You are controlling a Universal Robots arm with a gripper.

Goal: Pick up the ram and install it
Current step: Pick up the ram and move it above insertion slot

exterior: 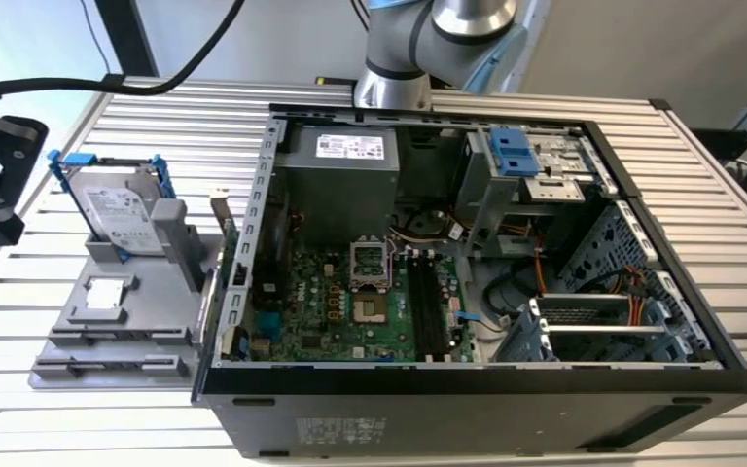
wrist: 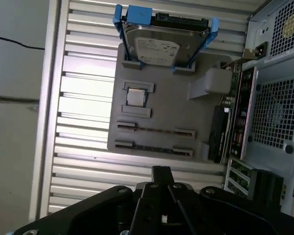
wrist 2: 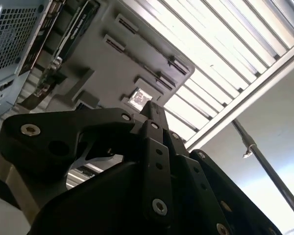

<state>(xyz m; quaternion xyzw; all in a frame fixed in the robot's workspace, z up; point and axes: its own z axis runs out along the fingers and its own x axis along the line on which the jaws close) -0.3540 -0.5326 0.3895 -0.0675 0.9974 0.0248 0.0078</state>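
My gripper (exterior: 1, 229) hangs at the exterior view's left, above the slatted table and beside the grey parts holder (exterior: 88, 321). Its black fingers meet at one tip in both wrist views, gripper (wrist: 160, 170) and gripper (wrist 2: 151, 105), so it is shut with nothing in it. What I take for the ram (wrist: 219, 134) is the pair of long thin sticks standing on edge in the holder's two narrow slots. The ram (wrist 2: 74, 30) is well apart from the gripper. The motherboard's long black slots (exterior: 423, 306) lie inside the open case.
A silver hard drive (wrist: 159, 46) in a blue-edged bracket stands at one end of the holder (wrist: 166, 110), and a small square silver plate (wrist: 135, 96) lies near its middle. Two long narrow slots (wrist: 154, 131) cross the holder. The arm's base (exterior: 393, 83) stands behind the case.
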